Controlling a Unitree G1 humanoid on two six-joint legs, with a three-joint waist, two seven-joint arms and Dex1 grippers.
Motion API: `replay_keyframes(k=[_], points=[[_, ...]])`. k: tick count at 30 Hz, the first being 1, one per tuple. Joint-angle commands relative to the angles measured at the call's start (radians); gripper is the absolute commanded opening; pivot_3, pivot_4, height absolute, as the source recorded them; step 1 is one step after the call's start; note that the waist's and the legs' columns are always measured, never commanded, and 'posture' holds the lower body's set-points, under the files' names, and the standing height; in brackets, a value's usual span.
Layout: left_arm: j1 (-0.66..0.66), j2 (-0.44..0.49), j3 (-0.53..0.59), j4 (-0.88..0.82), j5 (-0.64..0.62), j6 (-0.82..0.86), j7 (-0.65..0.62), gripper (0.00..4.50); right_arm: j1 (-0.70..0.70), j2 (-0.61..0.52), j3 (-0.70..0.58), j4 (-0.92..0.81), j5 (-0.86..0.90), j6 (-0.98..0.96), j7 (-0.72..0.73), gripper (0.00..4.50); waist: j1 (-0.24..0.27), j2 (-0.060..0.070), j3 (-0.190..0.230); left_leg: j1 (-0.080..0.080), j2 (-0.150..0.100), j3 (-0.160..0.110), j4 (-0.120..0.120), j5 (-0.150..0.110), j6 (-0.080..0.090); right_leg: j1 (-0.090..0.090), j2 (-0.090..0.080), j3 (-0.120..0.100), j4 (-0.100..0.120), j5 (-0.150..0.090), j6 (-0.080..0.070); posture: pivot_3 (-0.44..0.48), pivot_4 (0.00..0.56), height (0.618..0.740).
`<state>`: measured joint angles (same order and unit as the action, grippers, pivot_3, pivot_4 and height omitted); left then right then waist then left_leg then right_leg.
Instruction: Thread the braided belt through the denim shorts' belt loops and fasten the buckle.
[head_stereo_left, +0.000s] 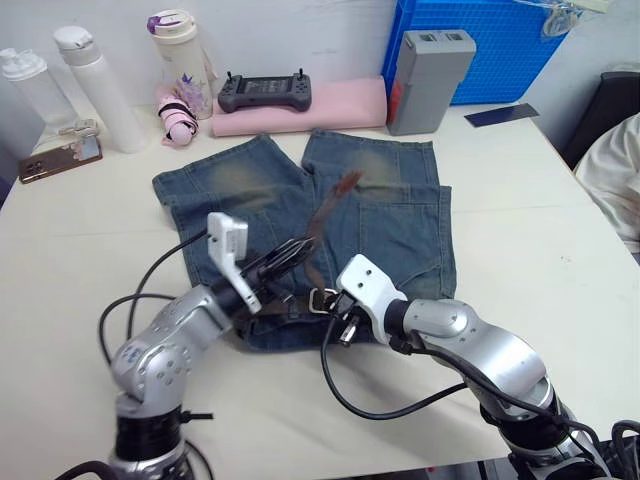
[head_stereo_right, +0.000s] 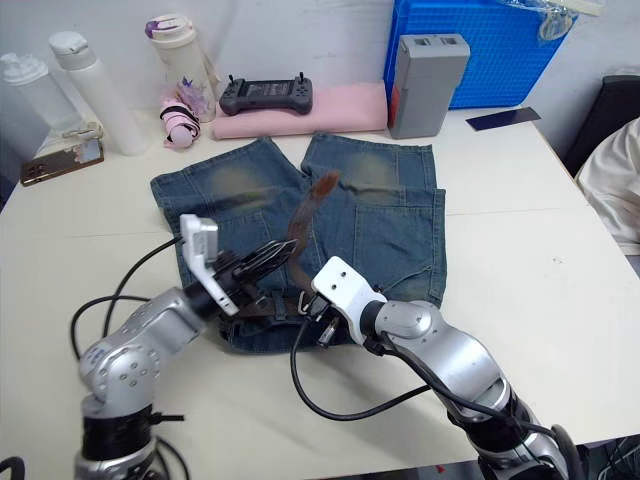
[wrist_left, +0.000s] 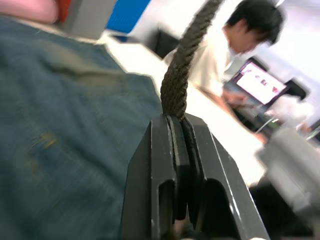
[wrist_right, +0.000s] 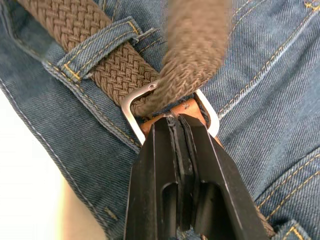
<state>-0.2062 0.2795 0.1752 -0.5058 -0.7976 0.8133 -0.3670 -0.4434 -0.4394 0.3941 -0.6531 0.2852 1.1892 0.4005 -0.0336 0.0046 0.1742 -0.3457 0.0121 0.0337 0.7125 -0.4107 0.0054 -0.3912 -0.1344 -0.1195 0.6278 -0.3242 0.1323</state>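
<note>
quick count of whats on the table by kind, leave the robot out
bottles: 3 (clear, white, lidded cup)
clothing: 3 (denim shorts, braided belt, pink rolled cloth)
electronics: 3 (handheld controller, phone, grey box)
crates: 1 (blue crate)
dark flat cards: 1 (dark card)
strapped bundles: 1 (small pink bundle)
total: 12

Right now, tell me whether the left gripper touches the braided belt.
Touching. In the left wrist view the left gripper is shut on the braided belt, which rises from between its fingertips.

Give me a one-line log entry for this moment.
left gripper: shut on braided belt tail, lifted | right gripper: shut at buckle | belt through belt loop | denim shorts flat on table
</note>
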Motion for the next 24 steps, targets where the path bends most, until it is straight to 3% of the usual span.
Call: replay_keyframes(k=[1,4,14,24], points=[[0.115,0.052,0.025,-0.059,0.033,-0.069,-0.043,0.00,0.017,-0.047,0.038,0.059,-0.020,-0.015,0.017,0.01,0.003,-0.001,-0.001,0.001,0.000,0.001,0.000,0.000,0.000,0.001,0.000,0.000,0.000,0.000,0.000,0.000,0.150,0.740],[0.189,0.068,0.034,-0.051,0.052,-0.110,-0.050,0.00,0.013,-0.047,0.013,0.052,-0.006,-0.044,0.033,0.01,0.008,-0.002,-0.002,0.003,0.000,0.001,-0.002,0.000,0.000,0.003,0.000,0.002,-0.002,0.000,0.000,0.000,0.150,0.740],[0.245,0.049,0.006,-0.017,0.101,-0.182,-0.039,0.00,0.004,-0.028,-0.263,-0.072,0.173,-0.033,0.114,0.01,0.006,-0.002,-0.002,0.003,0.000,0.002,-0.006,0.000,0.000,0.001,0.000,0.003,-0.002,0.000,0.000,0.000,0.150,0.740],[0.266,0.063,-0.005,-0.021,0.101,-0.194,-0.050,0.00,0.051,-0.049,-0.145,-0.035,0.130,-0.066,0.074,0.01,0.006,-0.002,-0.002,0.003,0.000,0.003,-0.007,0.000,0.000,0.000,0.000,0.004,-0.003,0.000,0.000,0.000,0.150,0.740]])
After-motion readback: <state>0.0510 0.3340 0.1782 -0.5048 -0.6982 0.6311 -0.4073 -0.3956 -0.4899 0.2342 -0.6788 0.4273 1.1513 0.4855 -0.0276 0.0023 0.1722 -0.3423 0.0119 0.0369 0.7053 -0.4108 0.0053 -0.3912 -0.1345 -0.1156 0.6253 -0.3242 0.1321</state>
